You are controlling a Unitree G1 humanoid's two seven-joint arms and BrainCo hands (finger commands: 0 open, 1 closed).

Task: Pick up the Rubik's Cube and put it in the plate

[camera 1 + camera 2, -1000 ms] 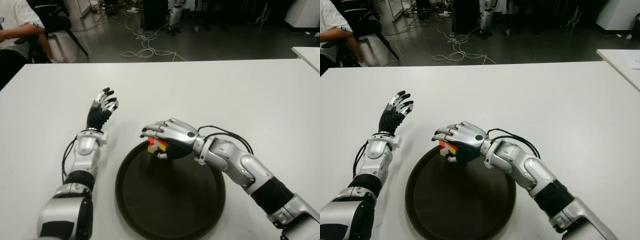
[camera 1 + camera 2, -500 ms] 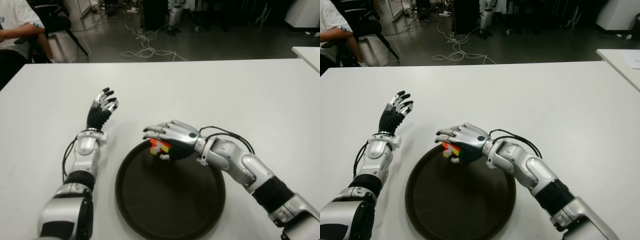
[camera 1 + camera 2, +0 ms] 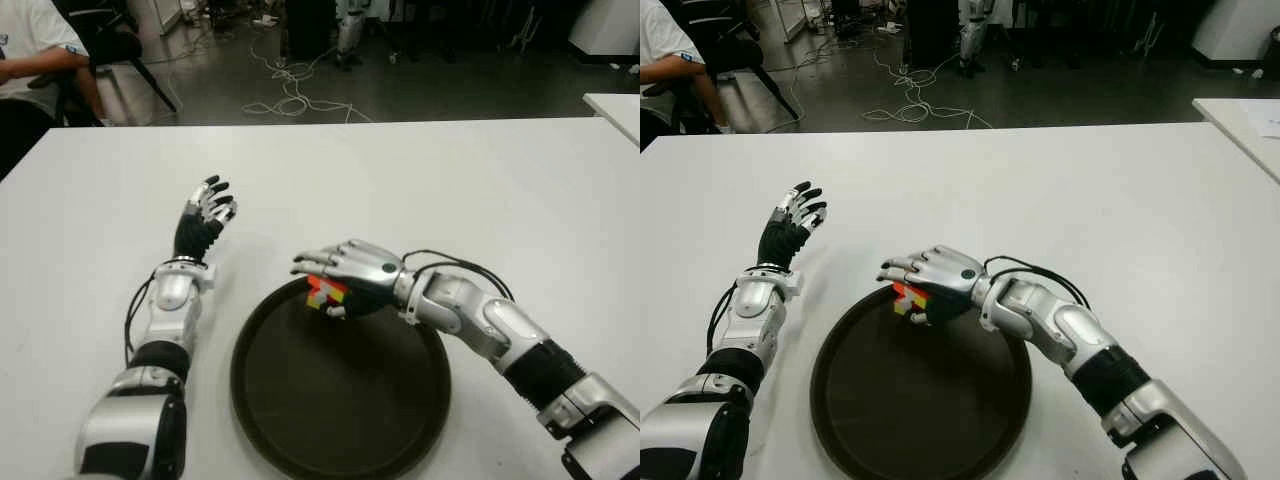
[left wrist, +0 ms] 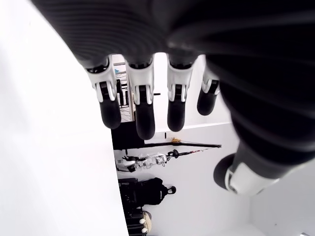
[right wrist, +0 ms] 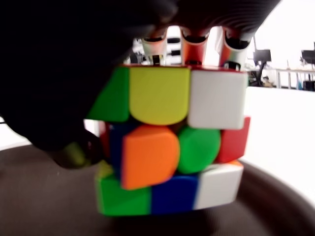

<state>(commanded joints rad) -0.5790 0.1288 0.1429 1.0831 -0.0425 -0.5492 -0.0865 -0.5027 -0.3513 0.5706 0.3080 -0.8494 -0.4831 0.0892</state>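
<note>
1. Cube (image 3: 326, 294) sits under the right hand (image 3: 352, 277), just left of centre in the left eye view, over the far rim of the plate (image 3: 262, 400).
2. Whether it touches the plate I cannot tell; the right wrist view shows it very close above the dark surface, with a thin shadow under it.
3. The right hand's fingers (image 5: 193, 43) lie nearly straight over the top of the cube and the thumb is at its side; the hand is opening to release it.
4. The plate is round, dark and shallow, with a raised rim, and fills the lower middle of the frame; its inside is bare, leaving wide room nearer the robot and to both sides of the cube.
5. The white table (image 3: 480, 190) spreads wide around the plate; its far edge runs across the upper part of the frame, with a dark floor and loose cables (image 3: 290, 95) beyond.
6. The cube's layers are twisted out of line, so its corners jut unevenly.
7. Its visible tiles are yellow, white, green, orange, red and blue, with rounded corners.
8. The left hand (image 3: 204, 218) shows to the upper left of the plate, well apart from it, fingers spread and holding nothing.
9. A seated person (image 3: 35, 45) is at the upper left corner, beyond the table.
</note>
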